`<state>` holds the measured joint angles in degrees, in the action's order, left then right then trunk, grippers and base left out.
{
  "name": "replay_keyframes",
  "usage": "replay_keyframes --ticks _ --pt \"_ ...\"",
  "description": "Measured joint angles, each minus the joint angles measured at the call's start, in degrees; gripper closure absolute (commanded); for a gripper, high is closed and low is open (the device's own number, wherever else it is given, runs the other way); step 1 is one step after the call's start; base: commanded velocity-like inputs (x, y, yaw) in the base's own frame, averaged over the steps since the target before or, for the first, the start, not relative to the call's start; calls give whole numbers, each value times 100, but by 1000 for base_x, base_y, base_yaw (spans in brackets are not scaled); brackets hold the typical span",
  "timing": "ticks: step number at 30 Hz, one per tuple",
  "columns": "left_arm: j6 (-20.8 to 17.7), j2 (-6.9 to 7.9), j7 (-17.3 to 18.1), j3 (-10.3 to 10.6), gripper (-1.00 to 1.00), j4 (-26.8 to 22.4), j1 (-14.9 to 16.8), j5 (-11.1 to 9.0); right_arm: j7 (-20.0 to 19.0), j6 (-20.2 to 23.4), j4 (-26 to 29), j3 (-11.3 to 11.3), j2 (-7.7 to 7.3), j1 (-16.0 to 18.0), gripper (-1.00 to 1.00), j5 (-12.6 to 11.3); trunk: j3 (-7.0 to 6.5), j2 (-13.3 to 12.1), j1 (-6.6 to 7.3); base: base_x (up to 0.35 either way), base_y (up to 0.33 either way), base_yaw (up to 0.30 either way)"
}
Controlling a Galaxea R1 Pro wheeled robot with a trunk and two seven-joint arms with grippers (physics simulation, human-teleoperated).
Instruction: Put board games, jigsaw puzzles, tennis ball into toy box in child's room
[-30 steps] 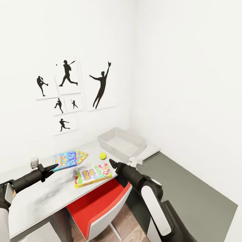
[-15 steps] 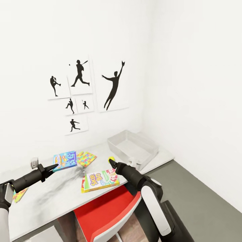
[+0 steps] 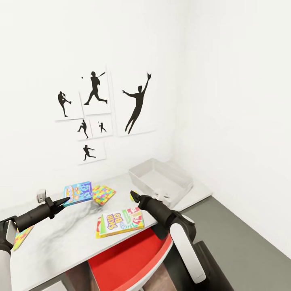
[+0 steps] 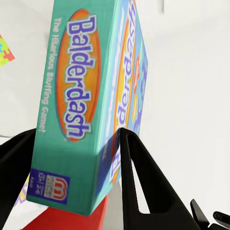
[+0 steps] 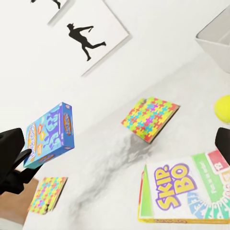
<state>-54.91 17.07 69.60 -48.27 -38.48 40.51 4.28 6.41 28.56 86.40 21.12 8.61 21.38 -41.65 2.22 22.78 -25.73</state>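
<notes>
My left gripper [image 3: 64,201] is shut on a corner of the small blue board game [image 3: 78,192], the Balderdash box [image 4: 79,91], and holds it above the table [image 3: 60,238]. On the table lie one jigsaw puzzle [image 3: 103,194], a second jigsaw puzzle [image 3: 21,237] at the left edge, and the Skip-Bo box [image 3: 120,221]. The tennis ball [image 3: 132,195] peeks out behind my right gripper [image 3: 135,197], which is open and empty; both of its fingers [image 5: 223,143] show in the right wrist view. The grey toy box [image 3: 161,180] stands at the table's far right, with nothing visible inside.
A red-seated chair [image 3: 125,258] is tucked under the table's front edge, below my right arm. Black sports-silhouette pictures [image 3: 137,103] hang on the white wall behind. Grey floor [image 3: 242,238] lies to the right, beside the corner wall.
The camera has turned, so the table, toy box and wall pictures sit further right in the picture. Both arms keep their pose and the blue box stays in my left gripper.
</notes>
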Motion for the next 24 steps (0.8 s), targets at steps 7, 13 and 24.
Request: replay_keyframes --ticks 7,13,24 --pt "0 -4 0 0 100 0 0 0 -24 -7 0 -9 0 -2 -100 6 0 0 0 114 0 0" --pt "8 -9 0 -3 100 0 0 0 -29 -3 0 -5 0 -1 -100 1 0 -1 -1 56 0 0" --pt "-28 -6 11 -8 100 0 0 0 -22 2 14 -2 0 -2 -100 8 0 0 -1 2 0 0"
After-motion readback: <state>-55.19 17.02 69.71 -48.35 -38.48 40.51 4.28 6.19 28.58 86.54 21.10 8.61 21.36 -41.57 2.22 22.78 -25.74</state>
